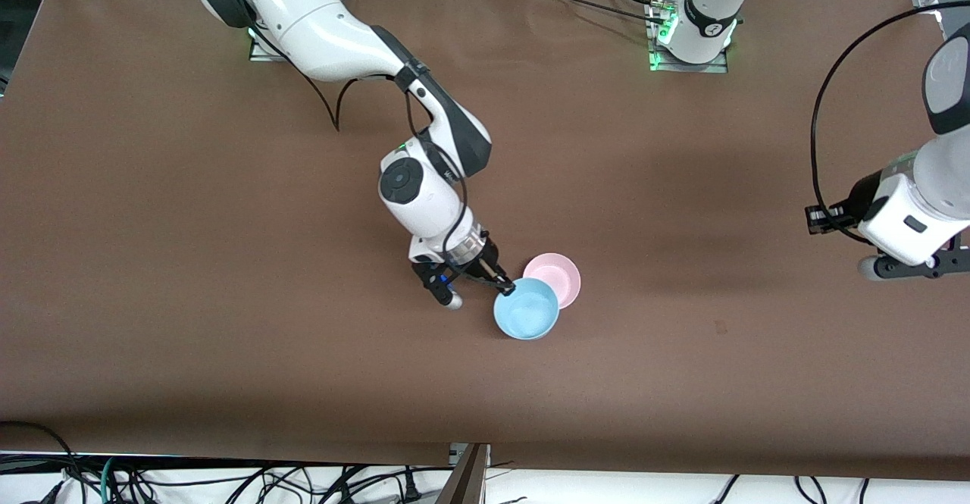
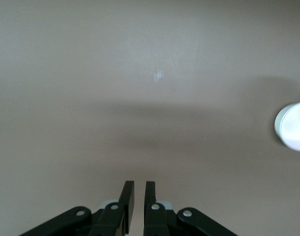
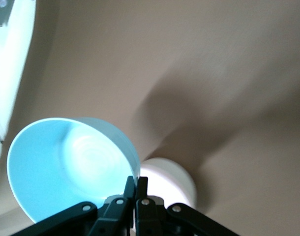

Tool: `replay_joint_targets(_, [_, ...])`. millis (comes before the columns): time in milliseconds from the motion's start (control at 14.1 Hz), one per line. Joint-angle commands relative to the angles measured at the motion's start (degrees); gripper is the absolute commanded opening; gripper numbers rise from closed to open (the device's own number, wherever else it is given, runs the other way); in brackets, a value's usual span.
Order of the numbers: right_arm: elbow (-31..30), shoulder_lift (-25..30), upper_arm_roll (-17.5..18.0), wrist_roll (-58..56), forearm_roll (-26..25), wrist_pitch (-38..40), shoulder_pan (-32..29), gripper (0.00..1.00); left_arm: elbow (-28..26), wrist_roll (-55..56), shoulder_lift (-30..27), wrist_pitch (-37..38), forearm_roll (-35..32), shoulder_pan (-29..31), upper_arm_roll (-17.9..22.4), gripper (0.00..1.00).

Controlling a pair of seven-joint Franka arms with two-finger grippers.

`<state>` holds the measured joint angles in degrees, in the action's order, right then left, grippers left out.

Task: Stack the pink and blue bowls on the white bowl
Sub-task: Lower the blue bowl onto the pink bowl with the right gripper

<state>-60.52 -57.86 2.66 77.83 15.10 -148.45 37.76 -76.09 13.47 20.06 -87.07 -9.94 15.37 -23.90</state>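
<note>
My right gripper (image 1: 506, 287) is pinched shut on the rim of the blue bowl (image 1: 527, 308), at the part of the rim toward my right arm's end of the table. In the right wrist view the two fingers (image 3: 141, 186) meet on that thin edge, with the bowl tilted and its inside bare.

The pink bowl (image 1: 554, 277) sits just beside the blue one, a little farther from the front camera, and the blue rim overlaps it in that view. Whether they touch, I cannot tell. From the right wrist, a pale rounded bowl (image 3: 172, 182) shows directly below my fingers; I cannot tell whether a white bowl sits under the pink.

My left gripper (image 1: 905, 267) waits near the left arm's end of the table, well apart from the bowls. Its fingers (image 2: 128, 197) stand almost together, a thin slit between them, holding nothing. Off to one side in that wrist view lies a small pale round thing (image 2: 293, 126), too blurred to name.

The brown table cover (image 1: 227, 299) spreads bare around the bowls.
</note>
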Motion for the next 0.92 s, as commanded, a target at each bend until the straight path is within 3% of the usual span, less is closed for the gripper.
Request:
replay_joint_targets(0, [3.7, -4.3, -1.0, 6.0, -0.1, -6.1, 3.5, 0.0, -14.0, -2.3, -9.1, -8.2, 3.9, 2.7, -0.3, 0.17])
replay_joint_targets(212, [3.6, -4.9, -1.3, 6.6, -0.1, -6.5, 5.0, 0.0, -21.5, -2.4, -11.8, -15.4, 5.2, 4.3, -0.3, 0.23])
replay_joint_targets(424, [3.2, -4.7, -1.2, 8.2, -0.3, -4.2, 5.1, 0.0, -21.9, -4.1, -12.0, -15.4, 5.3, 4.8, -0.4, 0.28])
replay_joint_targets(636, [3.5, -3.8, -1.4, 8.0, -0.2, 3.0, 4.5, 0.0, -21.9, -4.1, -12.0, -15.4, 5.3, 4.9, -0.4, 0.28])
replay_joint_targets(848, [3.5, -3.7, -1.3, 8.2, -0.2, 3.4, 4.7, 0.0, -21.9, -4.1, -12.0, -15.4, 5.3, 4.9, -0.3, 0.29])
